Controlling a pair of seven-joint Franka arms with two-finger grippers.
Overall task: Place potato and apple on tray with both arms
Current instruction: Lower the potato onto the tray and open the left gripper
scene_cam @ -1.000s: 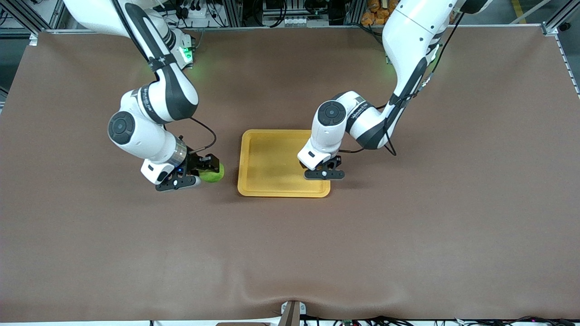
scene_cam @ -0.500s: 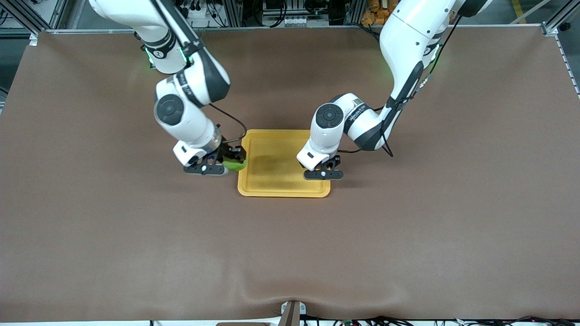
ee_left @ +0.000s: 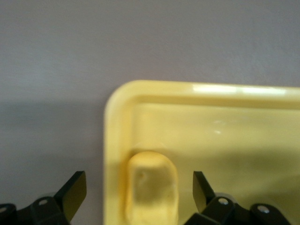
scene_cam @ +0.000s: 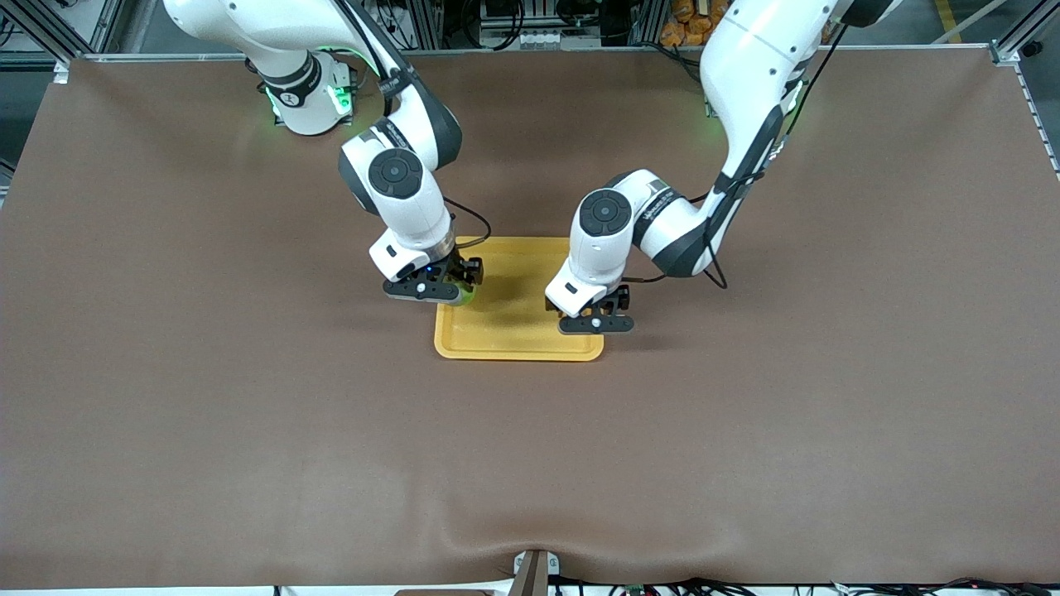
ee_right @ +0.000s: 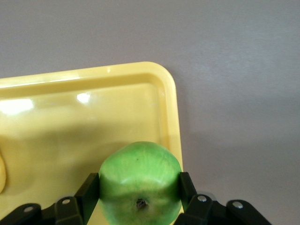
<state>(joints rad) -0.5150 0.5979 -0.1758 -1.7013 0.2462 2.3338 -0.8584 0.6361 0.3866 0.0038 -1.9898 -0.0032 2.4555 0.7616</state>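
The yellow-orange tray (scene_cam: 513,331) lies mid-table. My right gripper (scene_cam: 432,288) is shut on the green apple (scene_cam: 465,296) and holds it just over the tray's edge toward the right arm's end. In the right wrist view the apple (ee_right: 139,180) sits between both fingers of that gripper (ee_right: 139,190), over the tray (ee_right: 70,131). My left gripper (scene_cam: 593,321) is over the tray corner nearer the camera, toward the left arm's end. In the left wrist view it (ee_left: 139,188) is open, and the potato (ee_left: 151,187) lies on the tray (ee_left: 234,136) between the spread fingers, touching neither. The potato is hidden in the front view.
Brown table cloth (scene_cam: 745,430) spreads on all sides of the tray. The cloth bulges in a fold at the table edge nearest the camera (scene_cam: 530,546). The arms' bases and cables line the table's farthest edge.
My right arm swung from the table toward the tray, carrying the apple, and now holds it over the tray's edge. My left gripper stayed almost still over its tray corner.
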